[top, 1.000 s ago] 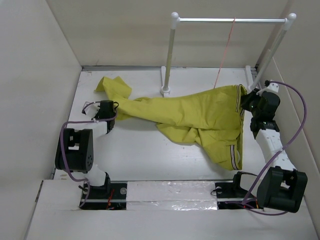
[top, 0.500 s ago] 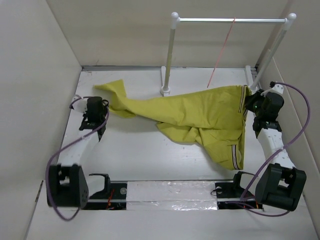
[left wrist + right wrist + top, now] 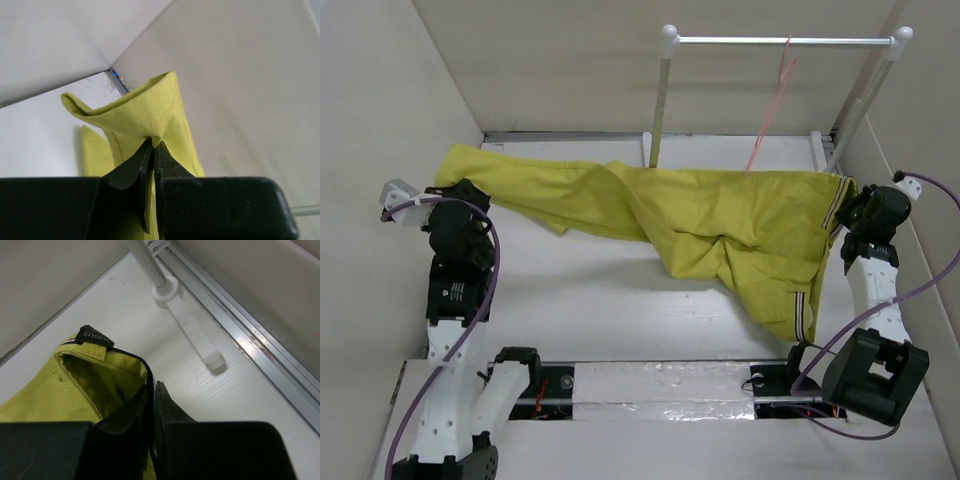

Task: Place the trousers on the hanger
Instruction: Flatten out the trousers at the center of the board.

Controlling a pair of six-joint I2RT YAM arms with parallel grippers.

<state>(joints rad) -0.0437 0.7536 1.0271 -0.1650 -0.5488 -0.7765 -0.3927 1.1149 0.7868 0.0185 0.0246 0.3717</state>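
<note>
Since the earlier frames both arms have swung outward. The left jaws have gone from the table's left side further out toward the wall at 9 o'clock, the right jaws have drawn off toward 3 o'clock, and the trousers (image 3: pixel 720 225), bunched before, are pulled out long between them. The hanger (image 3: pixel 772 110) looks smeared now, as if swinging.

The trousers stretch across the far half of the table (image 3: pixel 590 310). The leg hem is at about 10 o'clock and the waistband at 3 o'clock, while the second leg droops toward 5 o'clock with its striped seam showing. In the left wrist view the left jaws are pinched narrow on the folded hem (image 3: pixel 145 112), the cloth rising straight out of them. In the right wrist view the right jaws are closed on the waistband edge beside a dark label (image 3: pixel 95 336).

Holding opposite ends seems meant to take out the slack, so that one flat span can be fed over the hanger's lower wire. The hanger hangs from the rail (image 3: pixel 780 41) at about 1 o'clock, well apart from both jaws and nearer the right ones. Its lower end drops to the trousers' far edge, but I cannot tell whether it touches the cloth. The trousers are not yet draped on it.
</note>
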